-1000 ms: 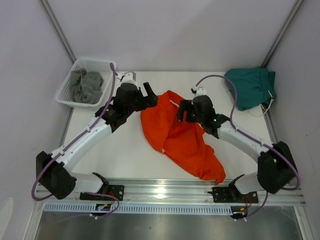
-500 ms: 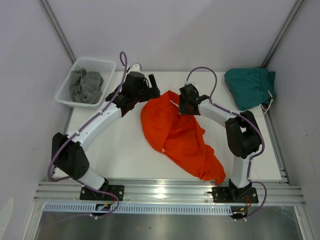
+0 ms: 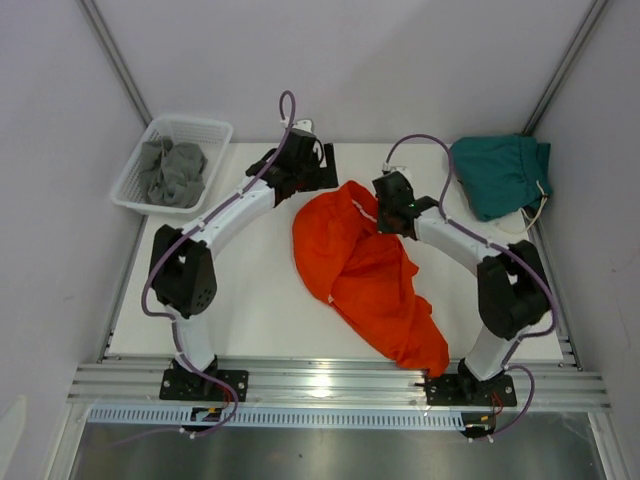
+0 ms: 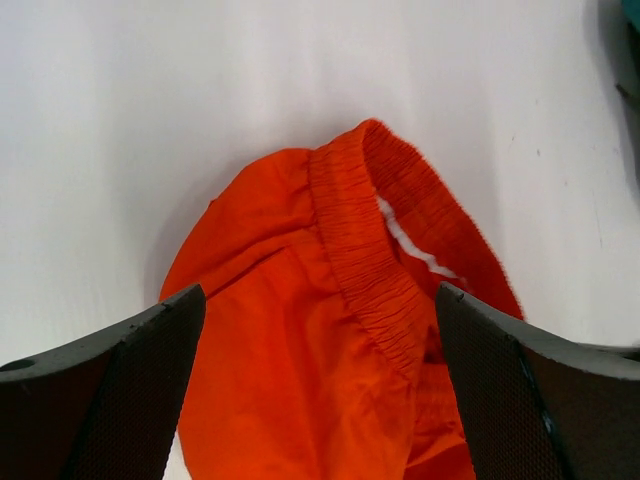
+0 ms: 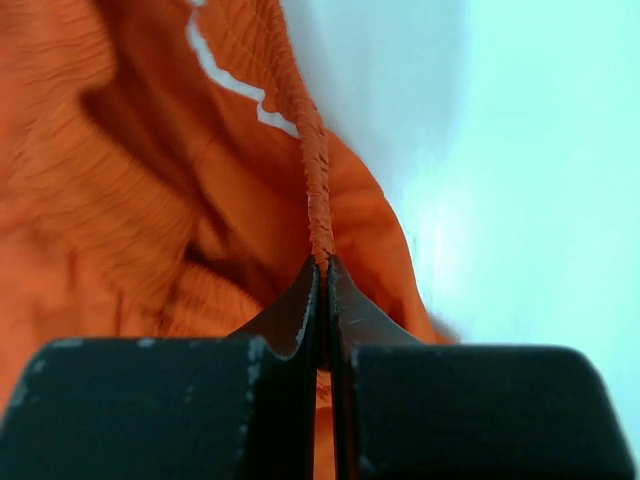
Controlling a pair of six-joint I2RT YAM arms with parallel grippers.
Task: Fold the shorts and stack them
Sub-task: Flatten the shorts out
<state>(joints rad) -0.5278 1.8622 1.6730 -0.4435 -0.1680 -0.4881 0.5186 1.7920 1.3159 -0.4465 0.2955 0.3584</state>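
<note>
Clamping with the right gripper (image 5: 322, 265) on the waistband (image 4: 365, 270) of the crumpled bright orange cloth shorts (image 3: 365, 275). Hovering wide apart with the left gripper (image 4: 318, 300) over that waistband's far end. Lying mid-way on the white table (image 3: 240, 290), well apart from dark teal-green cloth shorts (image 3: 500, 175) far right.

beyond your right hand (image 5: 323, 265) the orange shorts (image 5: 120, 200) blur and run off the left and top edges; their legs are out of view.

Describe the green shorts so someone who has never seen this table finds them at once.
Look at the white table, then its far right corner. The green shorts lie bunched there, a white drawstring trailing out. The orange shorts, a lookalike, lie mid-table.
</note>
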